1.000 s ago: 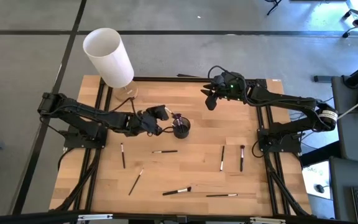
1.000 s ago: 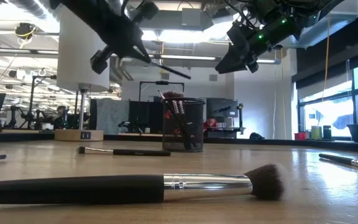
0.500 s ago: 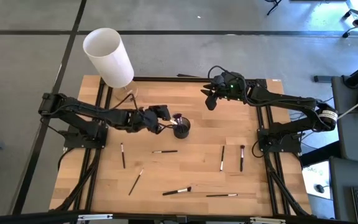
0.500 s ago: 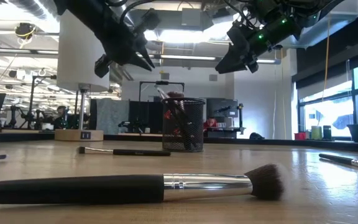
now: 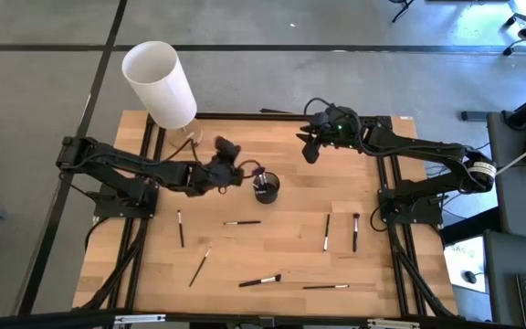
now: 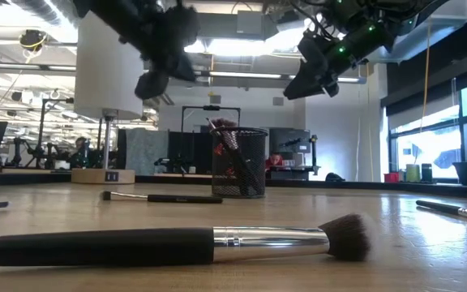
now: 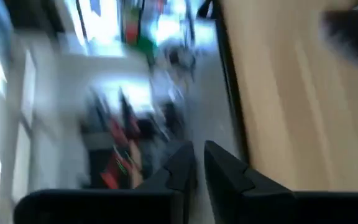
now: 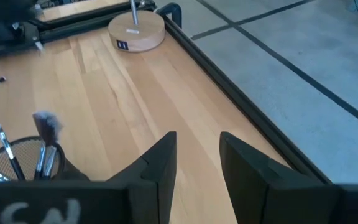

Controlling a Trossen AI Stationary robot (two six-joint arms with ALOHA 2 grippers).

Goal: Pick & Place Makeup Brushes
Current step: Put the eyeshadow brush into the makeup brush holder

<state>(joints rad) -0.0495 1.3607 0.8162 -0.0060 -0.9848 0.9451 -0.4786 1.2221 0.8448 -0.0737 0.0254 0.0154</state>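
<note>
Several makeup brushes already stand in the mesh cup (image 5: 266, 187), just beside the left gripper (image 5: 226, 157); seven more (image 5: 242, 222) lie scattered on the table (image 5: 153, 274), so by my estimate well under half is done. Left gripper hangs raised near the cup's rim, fingers (image 7: 182, 165) nearly together, holding nothing; right gripper (image 5: 310, 146) waits well beyond the cup, slightly parted, empty.

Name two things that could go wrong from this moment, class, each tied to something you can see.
1. The left claw hangs close beside the mesh cup; a careless swing might tip it and spill the brushes inside.
2. Loose brushes lie scattered on the table; the thin one near the front edge may roll off if nudged.
</note>
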